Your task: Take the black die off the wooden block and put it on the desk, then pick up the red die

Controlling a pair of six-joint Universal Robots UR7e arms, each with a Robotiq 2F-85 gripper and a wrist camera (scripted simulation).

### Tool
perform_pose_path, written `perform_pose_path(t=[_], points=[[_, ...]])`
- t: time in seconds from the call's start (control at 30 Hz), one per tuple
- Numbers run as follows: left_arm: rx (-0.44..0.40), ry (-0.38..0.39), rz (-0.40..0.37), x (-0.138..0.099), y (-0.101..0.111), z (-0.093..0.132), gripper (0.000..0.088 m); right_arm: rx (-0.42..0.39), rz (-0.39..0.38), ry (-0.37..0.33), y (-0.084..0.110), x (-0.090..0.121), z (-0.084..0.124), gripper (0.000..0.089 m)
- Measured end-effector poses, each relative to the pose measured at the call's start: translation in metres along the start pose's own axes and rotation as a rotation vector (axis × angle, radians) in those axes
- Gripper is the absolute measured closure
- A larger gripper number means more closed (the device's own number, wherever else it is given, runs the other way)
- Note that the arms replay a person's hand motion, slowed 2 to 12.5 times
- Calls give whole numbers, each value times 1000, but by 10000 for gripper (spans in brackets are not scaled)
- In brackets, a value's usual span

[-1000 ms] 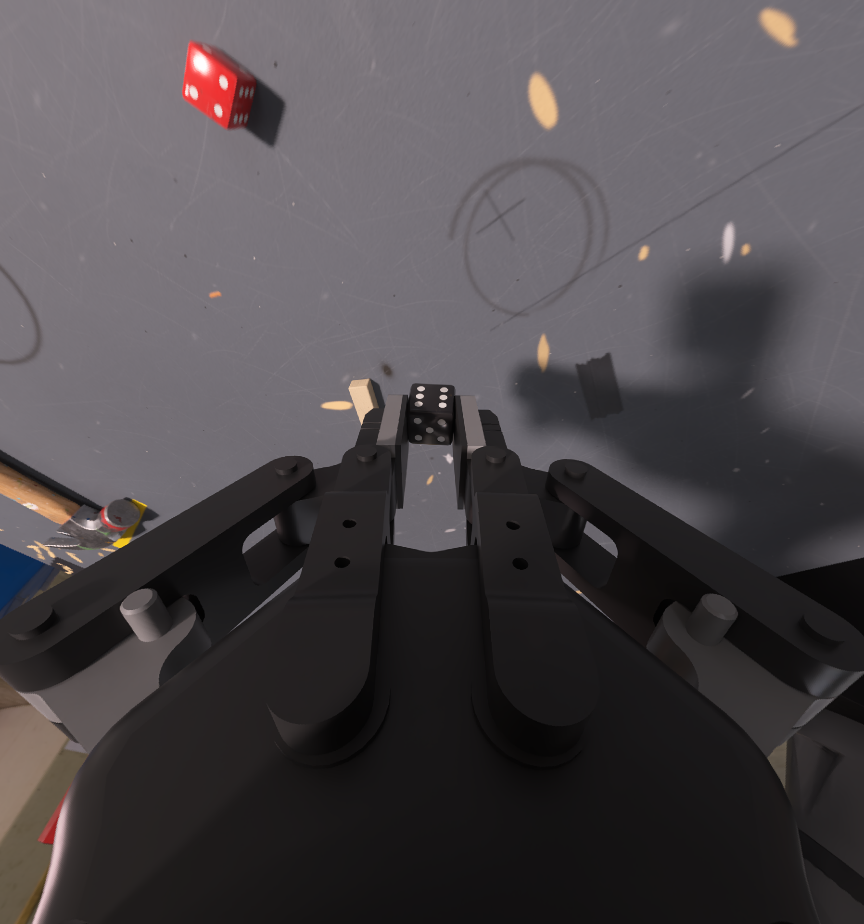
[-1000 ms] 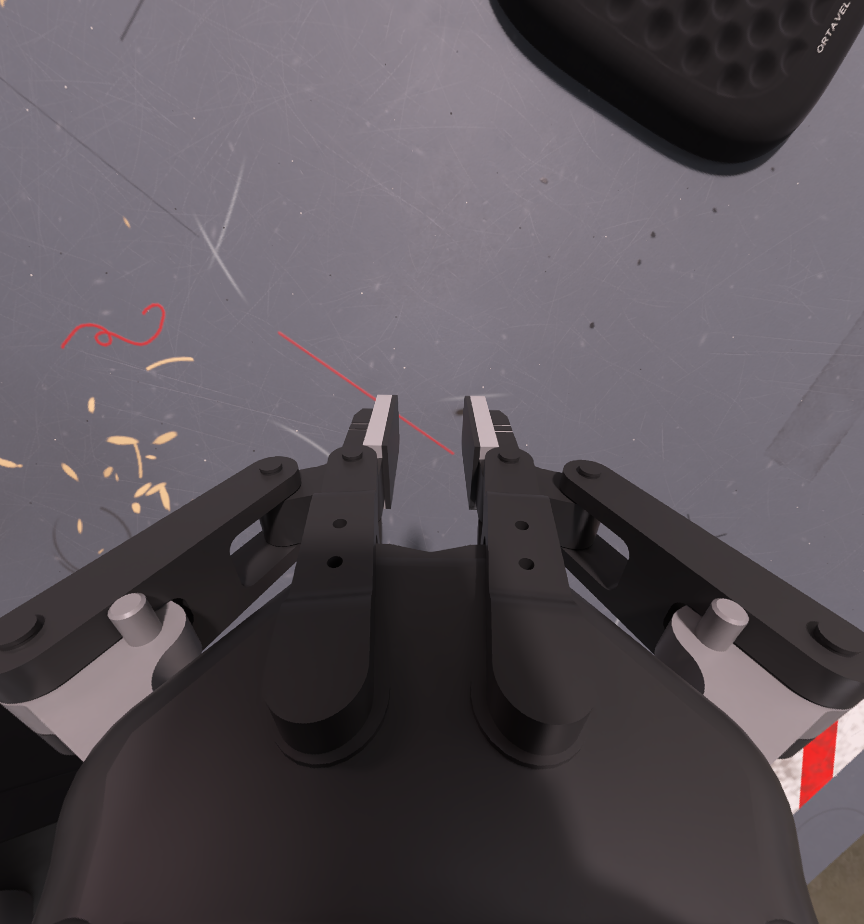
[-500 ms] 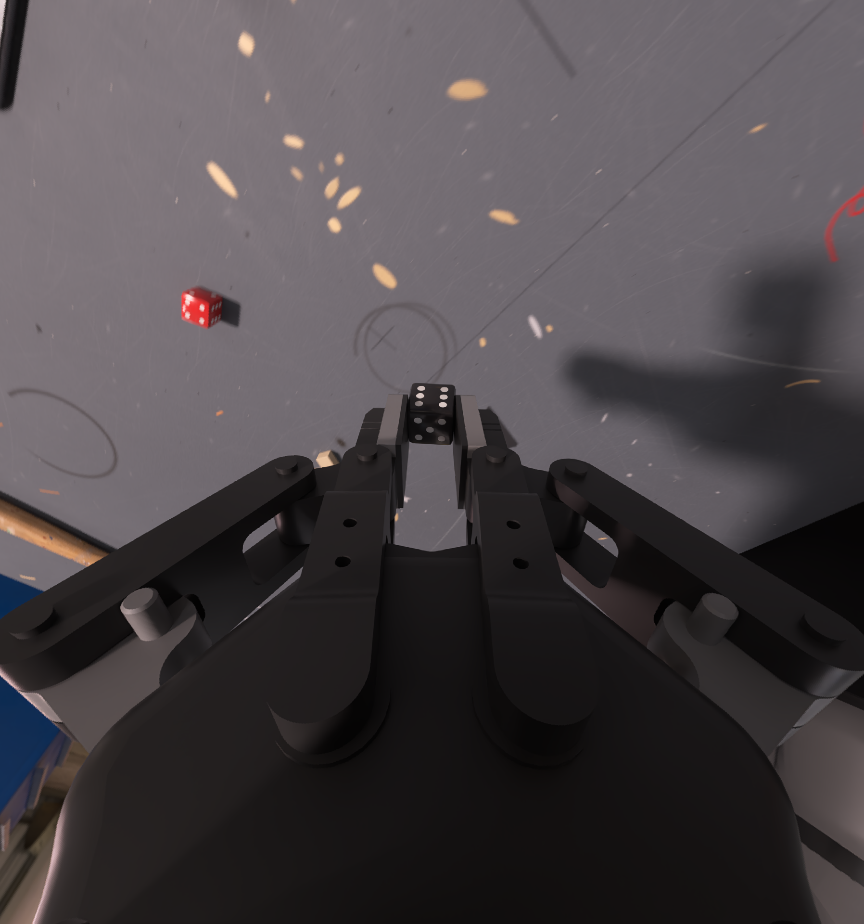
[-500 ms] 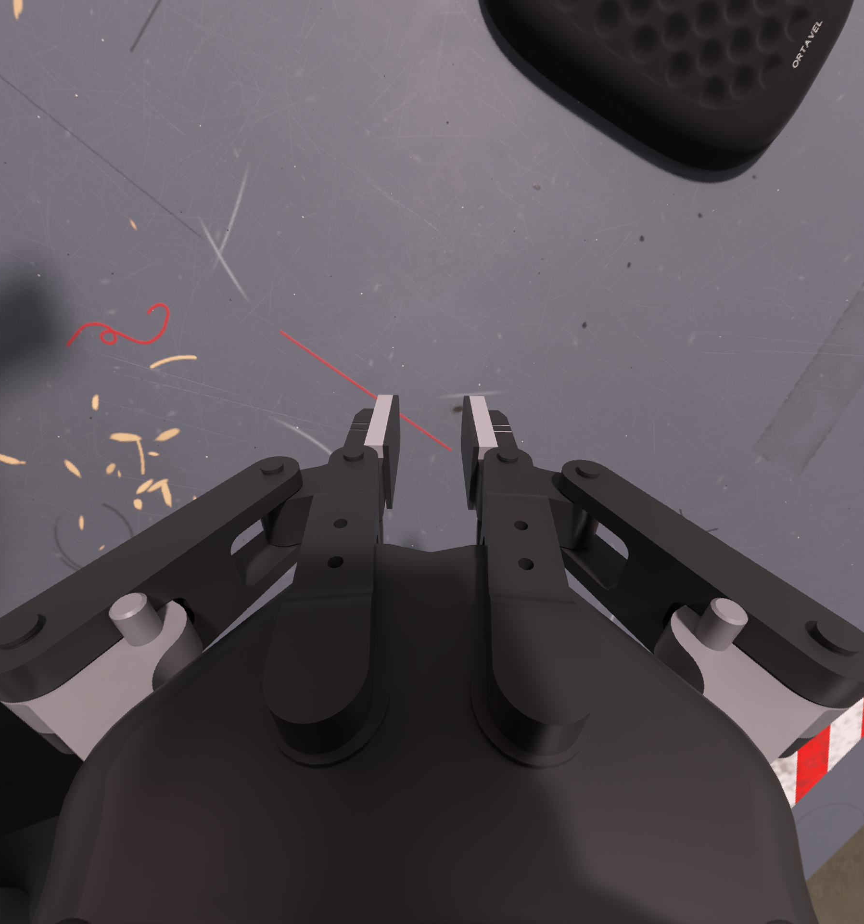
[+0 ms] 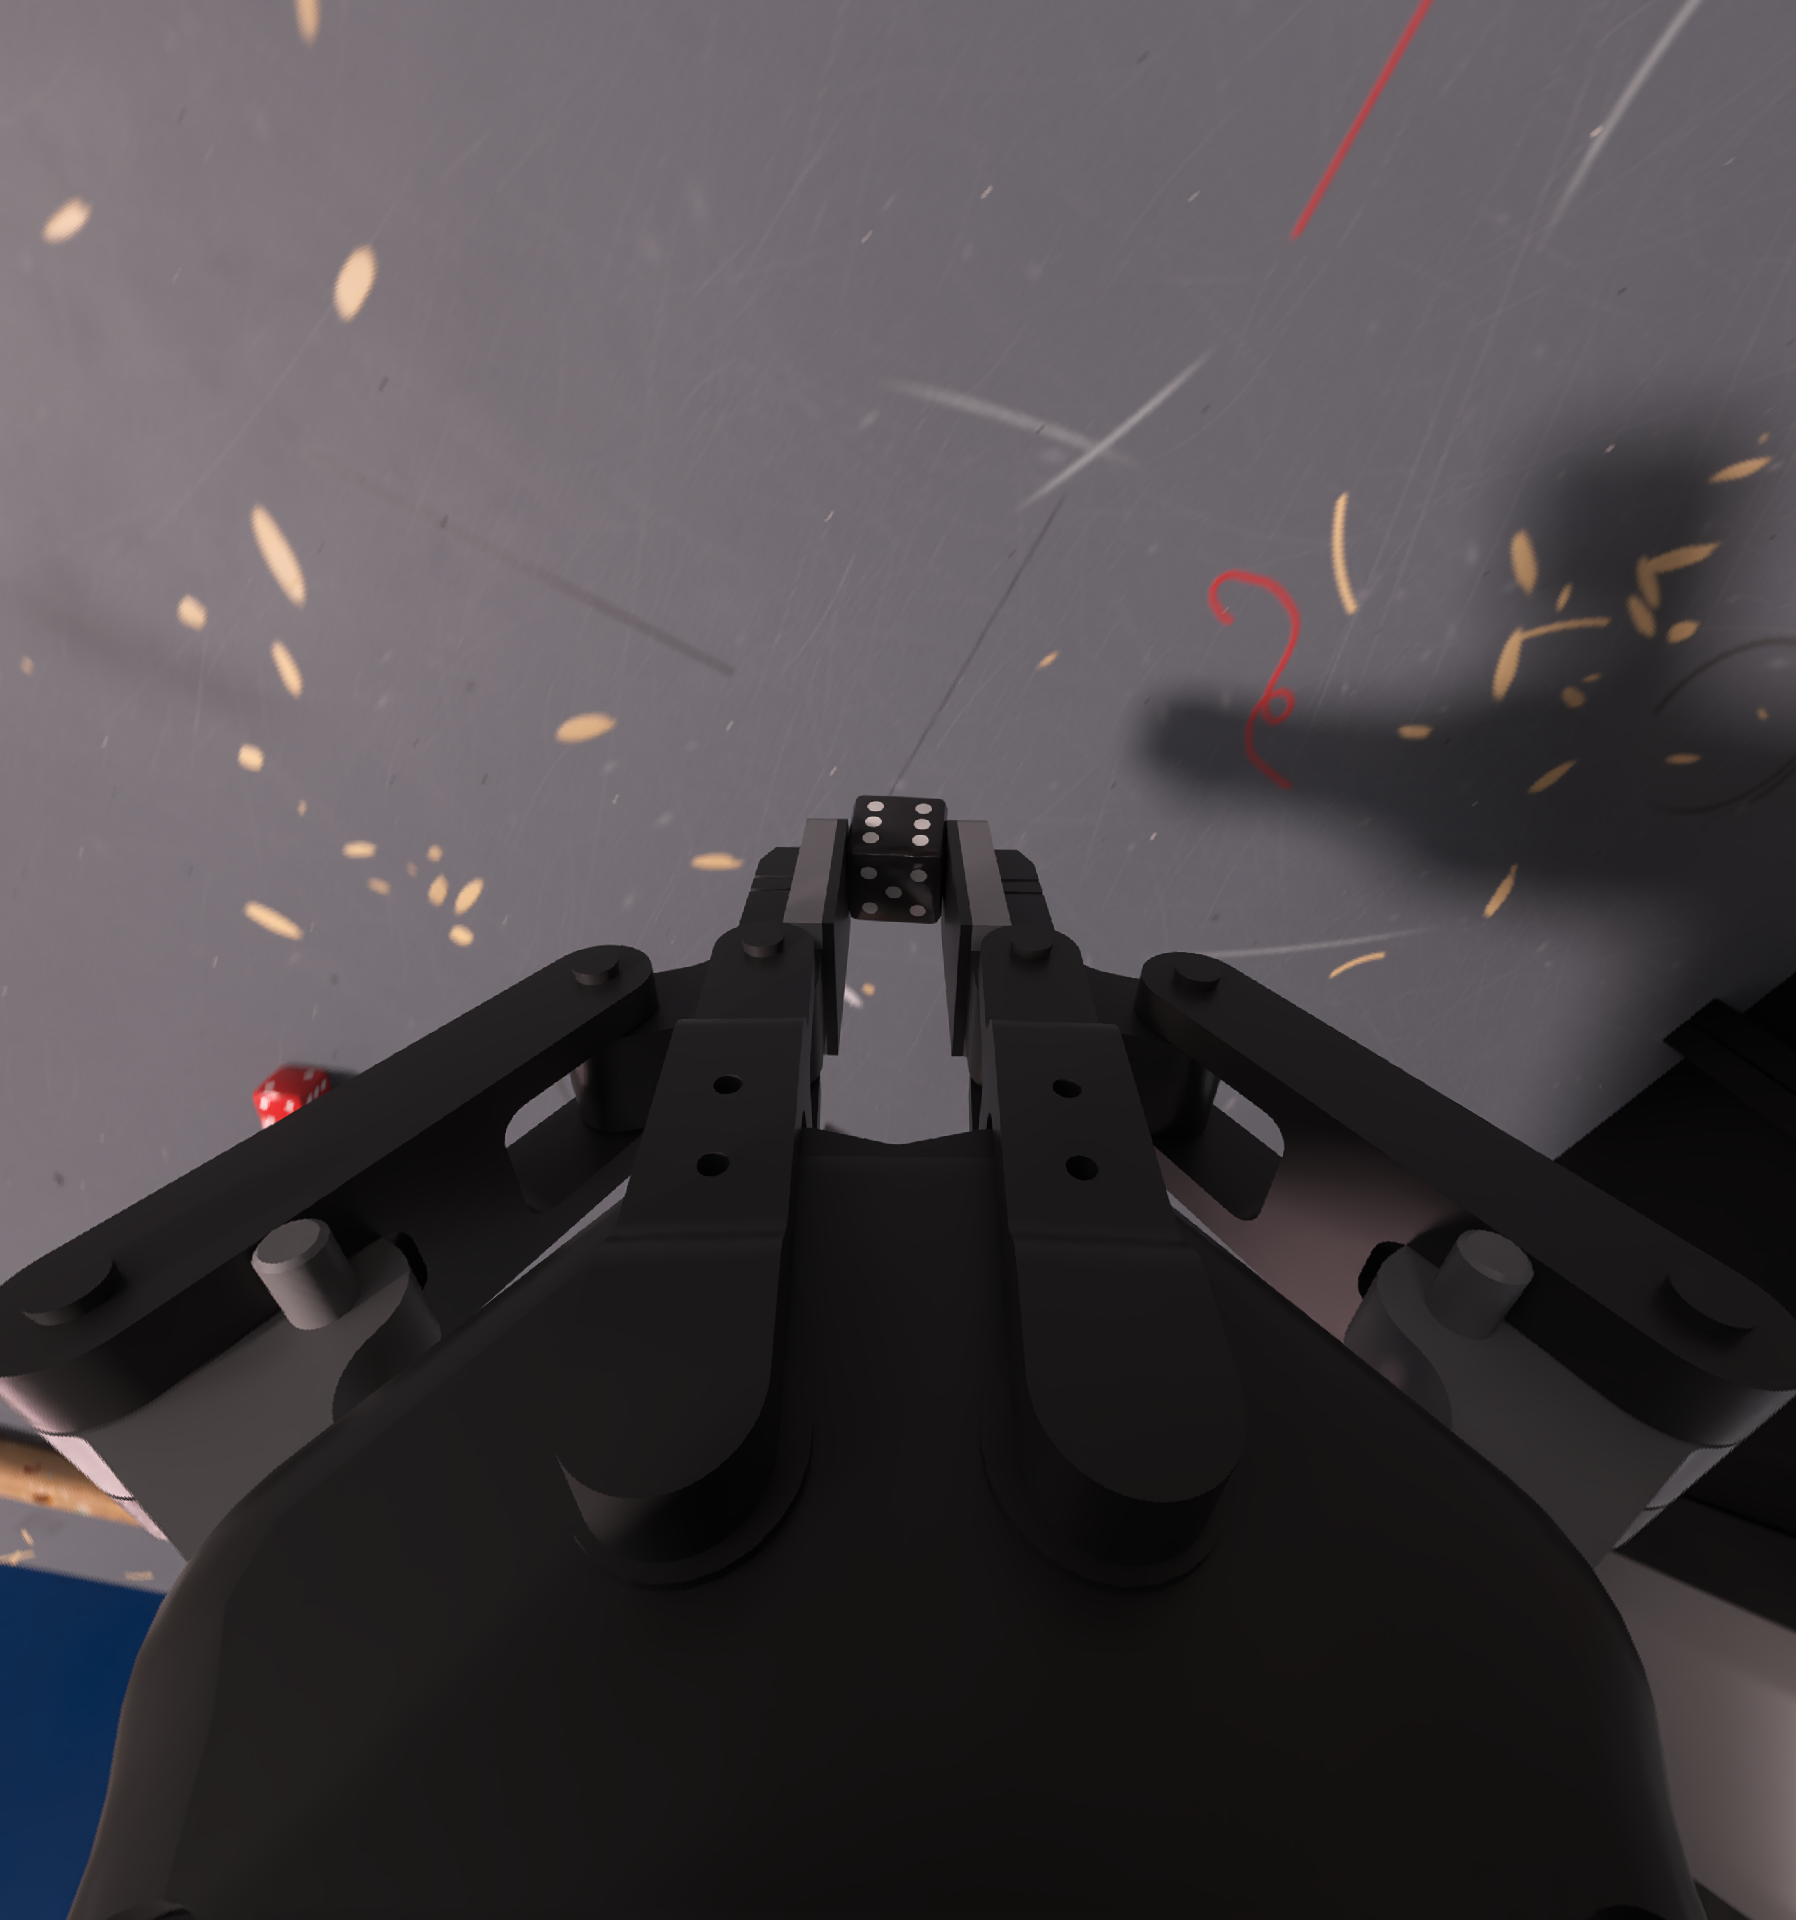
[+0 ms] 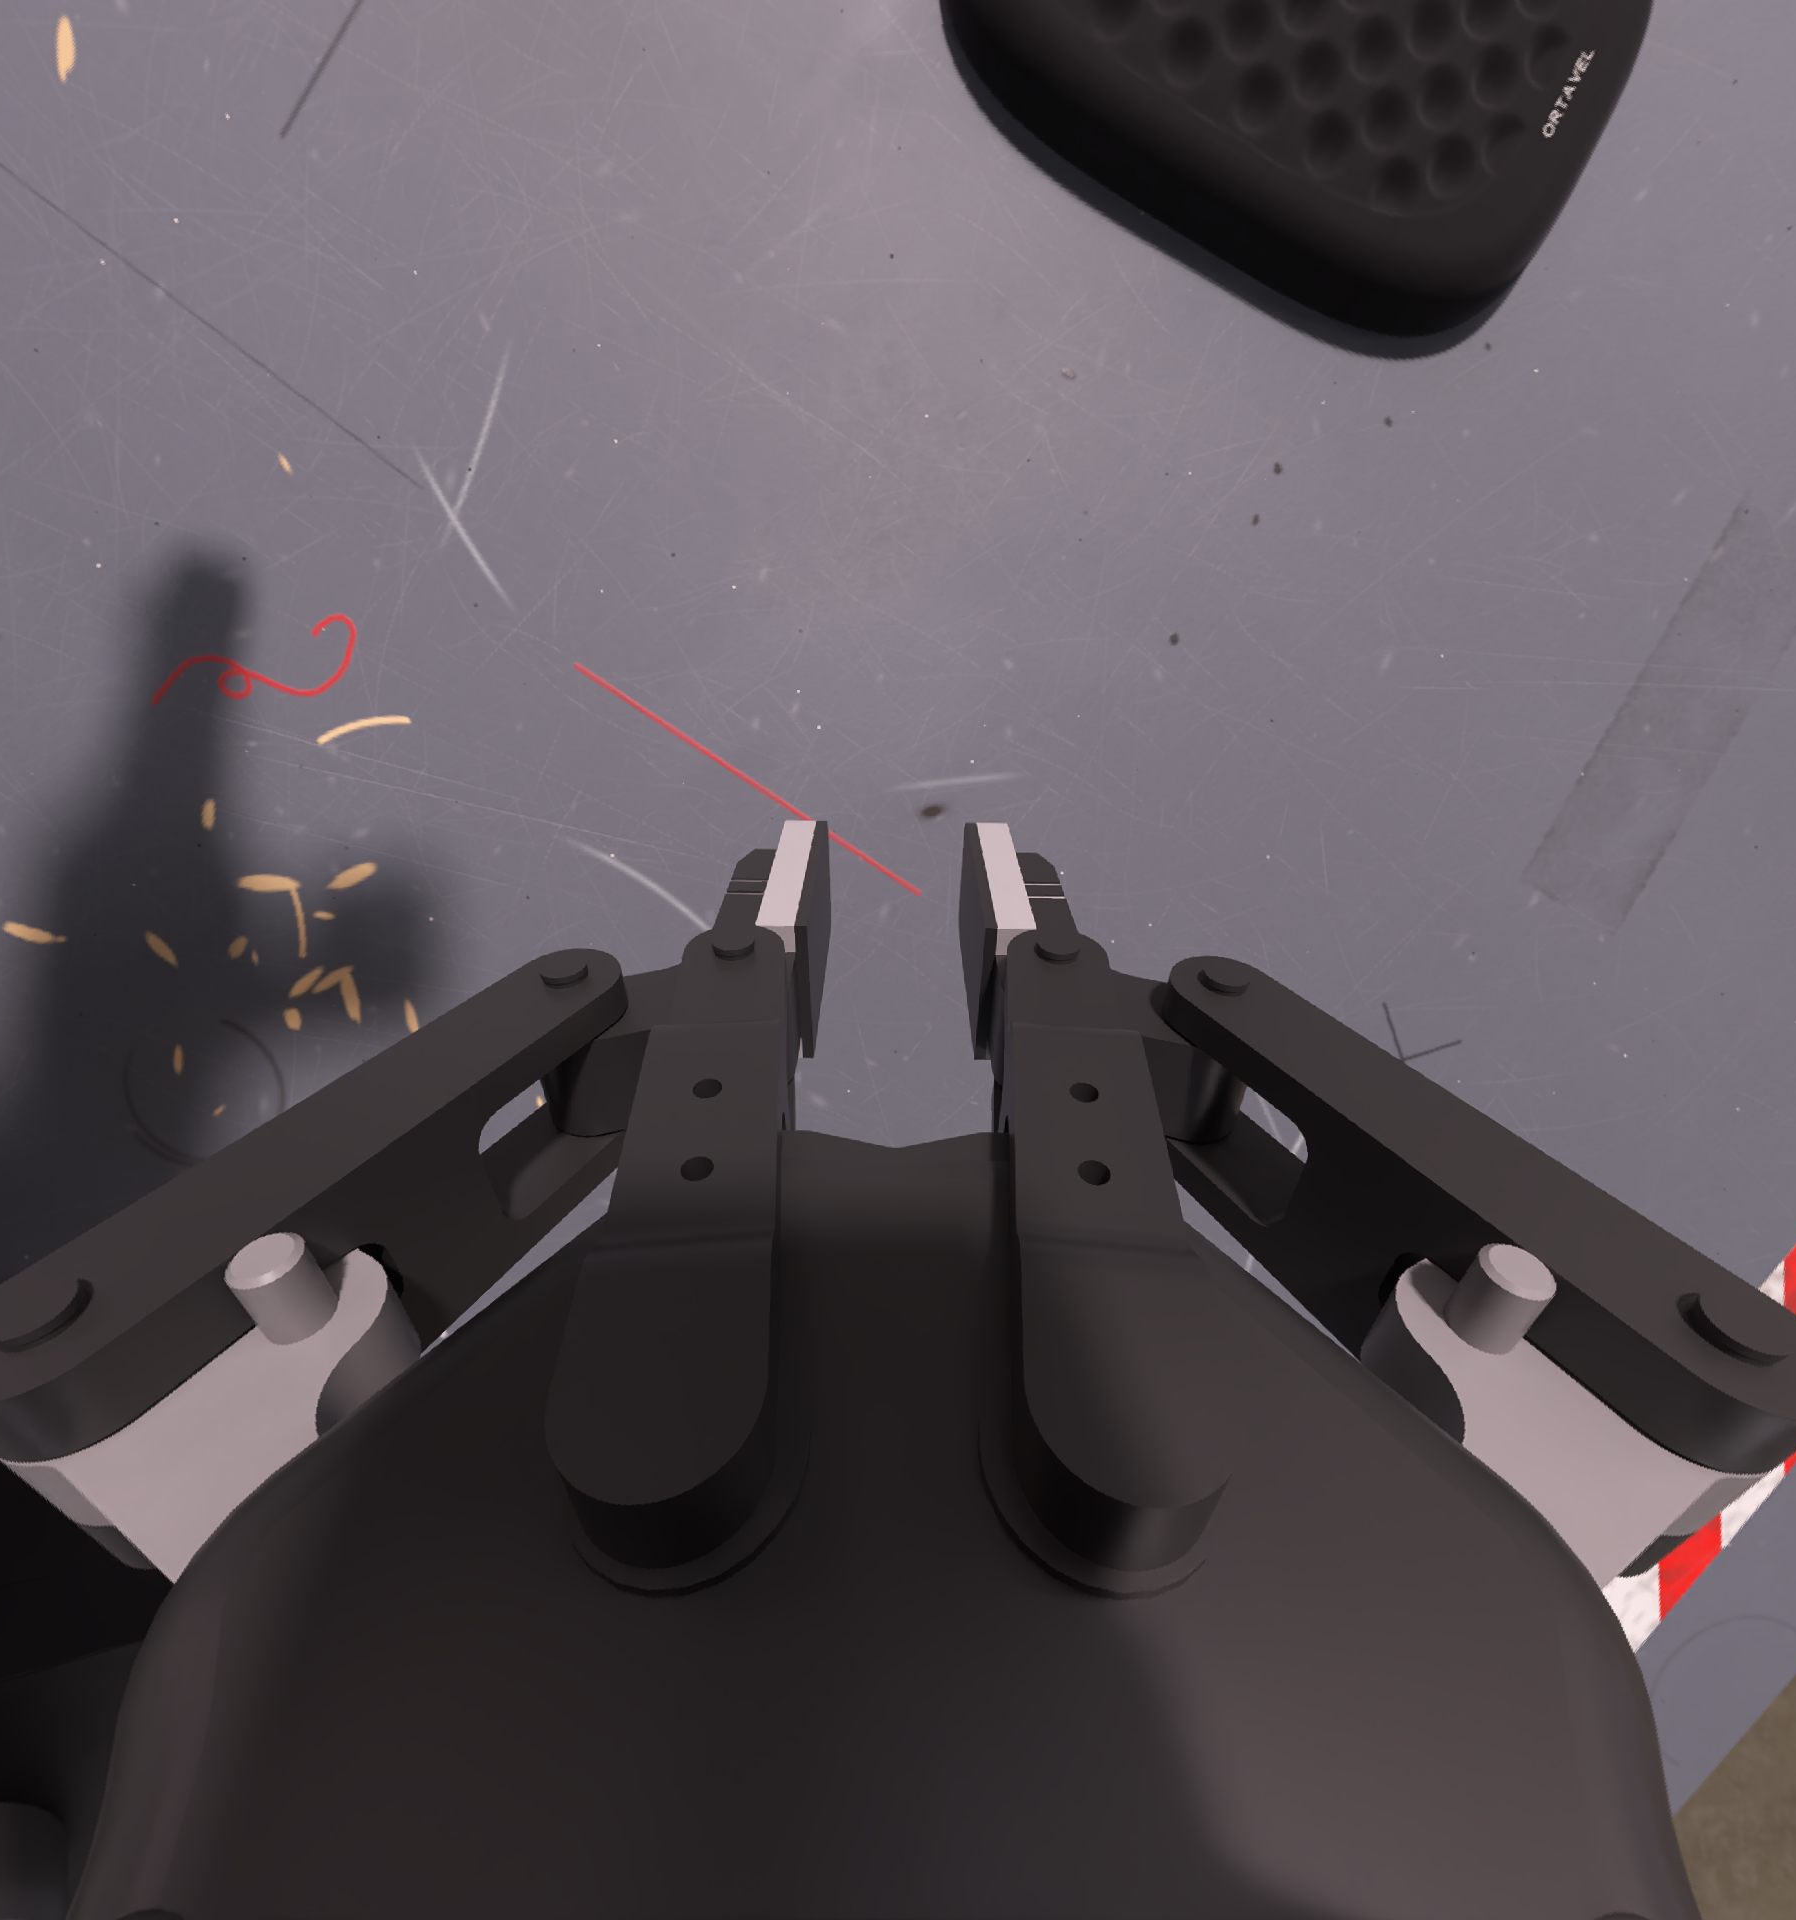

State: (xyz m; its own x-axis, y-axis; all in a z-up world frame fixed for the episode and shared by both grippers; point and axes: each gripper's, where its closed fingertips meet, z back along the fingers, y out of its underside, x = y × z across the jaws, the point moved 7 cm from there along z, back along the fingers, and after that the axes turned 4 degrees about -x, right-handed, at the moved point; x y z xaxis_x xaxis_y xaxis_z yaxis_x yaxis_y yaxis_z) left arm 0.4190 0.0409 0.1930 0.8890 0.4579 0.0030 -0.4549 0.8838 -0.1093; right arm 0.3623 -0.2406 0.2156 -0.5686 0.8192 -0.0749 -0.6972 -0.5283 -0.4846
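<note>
Your left gripper has its jaws clamped on 2 opposite flat faces of the black die, held clear above the grey table at frame centre. It looks small, rigid, light and glossy, so a corner grip could let it twist out. Your right gripper has its jaws apart and empty; the red die sits at lower left of the left wrist view, half hidden by the linkage.
</note>
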Motion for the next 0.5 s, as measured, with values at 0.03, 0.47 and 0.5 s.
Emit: perform_pose_path(t=[0.03, 0.47, 0.5], points=[[-5, 5, -16, -5, -6, -5, 719, -6, -4, 2, 1, -1, 2, 664], [-34, 46, -183, -52, -54, -68, 719, -71, -70, 31, 23, -10, 29, 670], [-27, 48, -190, -54, -56, -72, 719, -75, -76, 32, 24, -10, 31, 671]])
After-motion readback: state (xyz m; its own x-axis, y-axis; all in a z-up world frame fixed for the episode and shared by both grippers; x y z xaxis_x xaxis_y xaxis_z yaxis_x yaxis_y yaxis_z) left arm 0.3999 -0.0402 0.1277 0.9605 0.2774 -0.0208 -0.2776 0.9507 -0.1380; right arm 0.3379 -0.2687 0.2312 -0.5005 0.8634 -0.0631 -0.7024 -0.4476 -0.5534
